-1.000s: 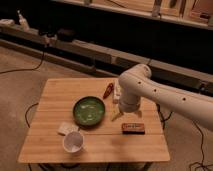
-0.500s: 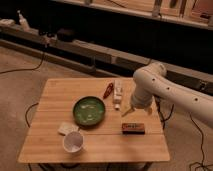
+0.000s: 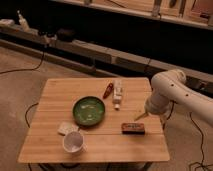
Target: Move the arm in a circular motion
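Observation:
The cream-white arm point(image 3: 172, 90) enters from the right edge, bends at a bulbous elbow above the table's right side, and tapers down and left. Its gripper point(image 3: 142, 116) is the slim tip hanging well above the wooden table point(image 3: 55, 100) near the right edge. It is a little above and to the right of a dark rectangular bar point(image 3: 133, 128). Nothing shows in the gripper.
On the table are a green bowl point(image 3: 89, 110) in the middle, a white cup point(image 3: 73, 142) at the front left, a pale small packet point(image 3: 66, 127), a red pepper-like item point(image 3: 107, 91) and a white bottle point(image 3: 118, 92). Cables run on the floor; dark shelving stands behind.
The arm has swung right, from over the table's middle beside the bowl to the right edge. This uncovered the white bottle. The objects on the table stayed put.

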Controlling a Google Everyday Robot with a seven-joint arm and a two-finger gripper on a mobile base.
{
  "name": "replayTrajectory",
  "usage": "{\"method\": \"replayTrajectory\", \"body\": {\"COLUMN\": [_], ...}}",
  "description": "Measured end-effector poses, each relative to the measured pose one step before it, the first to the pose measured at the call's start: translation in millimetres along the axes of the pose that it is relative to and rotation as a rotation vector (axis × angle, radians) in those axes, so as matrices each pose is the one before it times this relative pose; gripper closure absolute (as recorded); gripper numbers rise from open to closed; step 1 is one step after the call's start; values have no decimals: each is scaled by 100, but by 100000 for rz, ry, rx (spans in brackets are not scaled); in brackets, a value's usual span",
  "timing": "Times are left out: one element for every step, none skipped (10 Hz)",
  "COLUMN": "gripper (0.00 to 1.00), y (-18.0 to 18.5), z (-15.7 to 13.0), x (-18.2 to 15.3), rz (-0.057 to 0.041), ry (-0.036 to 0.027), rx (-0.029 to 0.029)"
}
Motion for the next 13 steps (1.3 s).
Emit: {"method": "replayTrajectory", "body": {"gripper": [20,20,20,20,20,20,20,20,20,20,20,20,20], "y": [222,-194,-863,-1300,-1818,-1433,-1791,-2405,-1697,-2280,-1887,-1861,-1594], "z": [60,43,-44,-87,-133,-154,-162,-253,-217,-401,-363,-360,-485], "x": [-1262,-1418,-1142,-1132,-1148,-644,-568,-303,139,450,541,979,1208], "rz": [2342,1318,-201,-1216,-2383,-2113,-3018,-4517,-3427,-4807,-3974,-4500,-4362], "ry": [-1069,-891,-305,-225,-136,21,72,417,514,1024,842,1417,1718], "rx": [-766,-576,-322,-581,-679,-370,-408,-436,-349,-140,316,288,290]}}
